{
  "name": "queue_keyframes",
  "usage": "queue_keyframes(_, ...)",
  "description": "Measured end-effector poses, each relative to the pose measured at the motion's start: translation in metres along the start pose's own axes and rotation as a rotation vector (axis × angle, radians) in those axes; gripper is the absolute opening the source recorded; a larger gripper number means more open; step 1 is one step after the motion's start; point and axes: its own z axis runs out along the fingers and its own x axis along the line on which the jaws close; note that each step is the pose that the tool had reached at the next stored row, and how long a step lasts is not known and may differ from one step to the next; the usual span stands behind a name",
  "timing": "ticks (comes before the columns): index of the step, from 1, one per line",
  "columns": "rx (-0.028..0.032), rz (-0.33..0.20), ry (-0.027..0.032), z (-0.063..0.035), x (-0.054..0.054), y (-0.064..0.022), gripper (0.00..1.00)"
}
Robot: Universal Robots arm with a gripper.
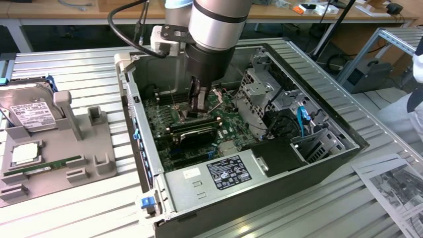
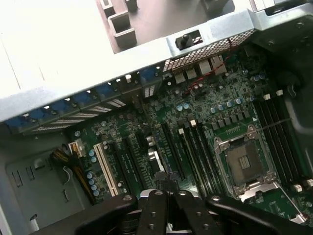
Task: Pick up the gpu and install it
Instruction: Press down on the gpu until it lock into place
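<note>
Your gpu [image 1: 193,134] sits inside the open computer case [image 1: 130,94]. It is a long dark card standing on edge across the green motherboard [image 1: 157,118], roughly in the middle of the board and between the case's side wall on the exterior view's left and the drive cages on the exterior view's right. Whether it is fully seated in its slot you cannot tell from here.

Directly above its upper edge you have the gripper [image 1: 198,112], reaching straight down into the case. Its fingers [image 1: 195,101] are drawn together, and the tips meet the card's top edge or sit just over it. You cannot tell whether they pinch the board or only rest on it. In the wrist view the gripper [image 2: 168,198] shows its two fingers closed side by side over the expansion slots, with the bare processor socket [image 2: 243,164] nearby on the motherboard [image 2: 205,110].

Nearer the camera, the labelled power supply [image 1: 221,173] fills the case's end. Outside the case, on the exterior view's left, a grey holder [image 1: 99,166] on the ribbed metal table [image 1: 79,64] carries a hard drive [image 1: 29,111], a processor chip [image 1: 23,153] and a green memory stick [image 1: 46,166].
</note>
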Motion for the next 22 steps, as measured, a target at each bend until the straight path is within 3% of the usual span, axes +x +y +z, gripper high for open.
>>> queue_keyframes(4,0.0024,0.109,-0.0072,0.0001,0.0000,0.0000,0.11)
queue_keyframes(9,0.0044,0.207,-0.0138,0.0002,0.0000,0.0000,0.11)
queue_keyframes(15,0.0037,0.206,-0.0150,0.0001,0.0000,0.0000,0.11)
queue_keyframes(17,0.0040,0.172,-0.0103,0.0001,0.0001,0.0000,0.11)
queue_keyframes(22,0.0039,0.172,-0.0103,0.0002,0.0000,0.0000,0.11)
